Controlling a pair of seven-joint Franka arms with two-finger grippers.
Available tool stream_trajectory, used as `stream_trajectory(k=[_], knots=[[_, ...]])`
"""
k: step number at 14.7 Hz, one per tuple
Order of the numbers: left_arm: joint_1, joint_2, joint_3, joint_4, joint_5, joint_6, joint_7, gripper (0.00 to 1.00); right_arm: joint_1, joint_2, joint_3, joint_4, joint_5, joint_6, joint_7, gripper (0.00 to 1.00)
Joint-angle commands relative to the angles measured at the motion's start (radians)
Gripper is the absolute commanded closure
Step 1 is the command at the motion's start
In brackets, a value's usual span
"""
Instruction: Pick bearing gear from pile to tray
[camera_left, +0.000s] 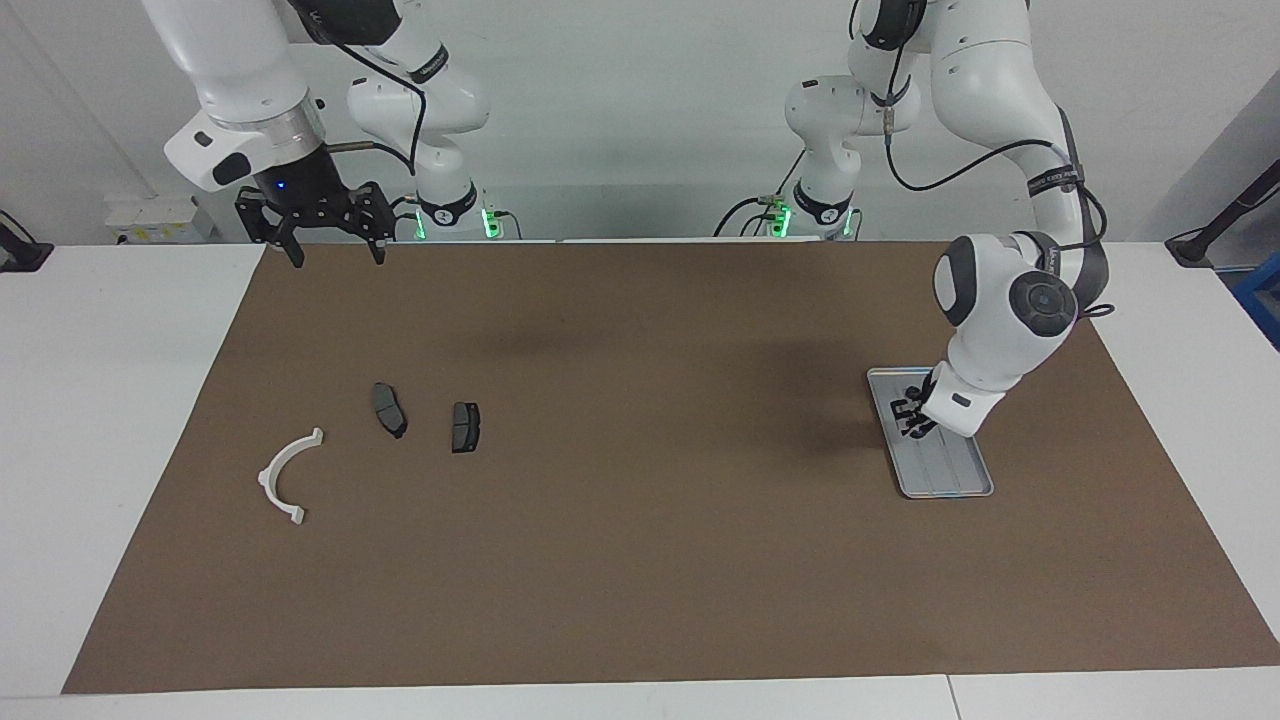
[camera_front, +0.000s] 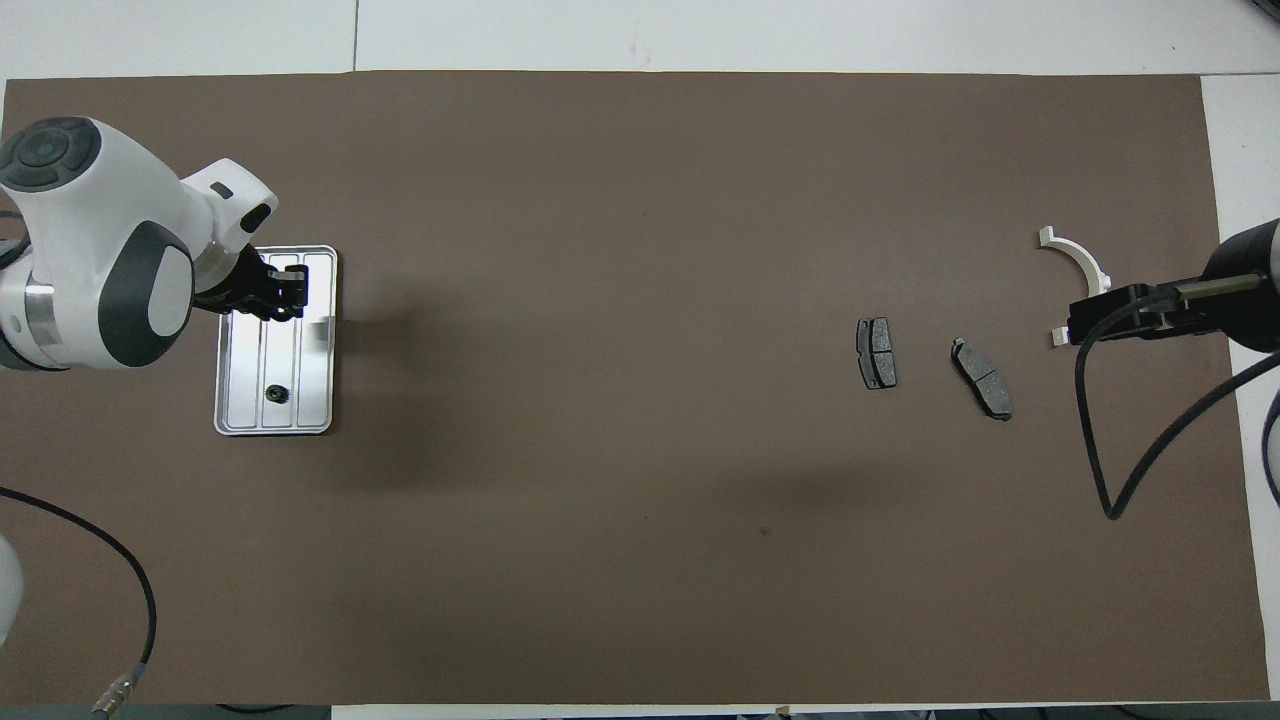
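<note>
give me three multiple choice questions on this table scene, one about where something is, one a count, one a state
1. Where is the left claw?
A. over the small ribbed silver metal tray
B. over the white semicircular plastic arc
C. over bare brown mat

2. How many dark grey brake pads lie on the mat?
A. one
B. two
C. four

3. What is the state of the right claw?
A. shut on a brake pad
B. resting on the tray
C. open and empty, raised over the mat near the white arc

Key: 1 A, both views put it above the tray, where a small black round piece already lies; 2 B, two pads sit side by side beside the arc; 3 C, its fingers stand apart with nothing between them.
</note>
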Motion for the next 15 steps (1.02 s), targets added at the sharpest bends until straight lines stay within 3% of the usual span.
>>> stream_trajectory(k=[1, 9, 10, 11, 12, 13, 15], knots=[[0.029, -0.041, -0.009, -0.081, -0.001, 0.08, 0.041, 1.0, 0.002, 0.008, 0.003, 0.011, -0.013, 0.009, 0.009, 0.0], [0.045, -0.042, -0.01, -0.155, -0.001, 0.18, 0.041, 0.99, -0.009, 0.008, 0.002, 0.011, -0.002, 0.018, 0.012, 0.0], [0.045, -0.045, -0.01, -0.156, -0.001, 0.18, 0.043, 0.86, -0.009, 0.008, 0.0, 0.009, -0.002, 0.016, 0.012, 0.0], [0.047, -0.045, -0.01, -0.155, -0.001, 0.175, 0.043, 0.59, -0.01, 0.008, 0.0, 0.009, -0.002, 0.016, 0.012, 0.0], [0.045, -0.045, -0.01, -0.149, -0.001, 0.165, 0.043, 0.05, -0.01, 0.008, -0.001, 0.009, -0.002, 0.018, 0.012, 0.0], [0.045, -0.055, -0.012, -0.144, -0.004, 0.152, 0.041, 0.0, -0.009, 0.008, -0.001, 0.011, -0.002, 0.018, 0.012, 0.0], [0.044, -0.105, -0.01, -0.12, -0.045, 0.079, 0.035, 0.0, -0.007, 0.007, -0.001, 0.011, 0.0, 0.018, 0.014, 0.0]])
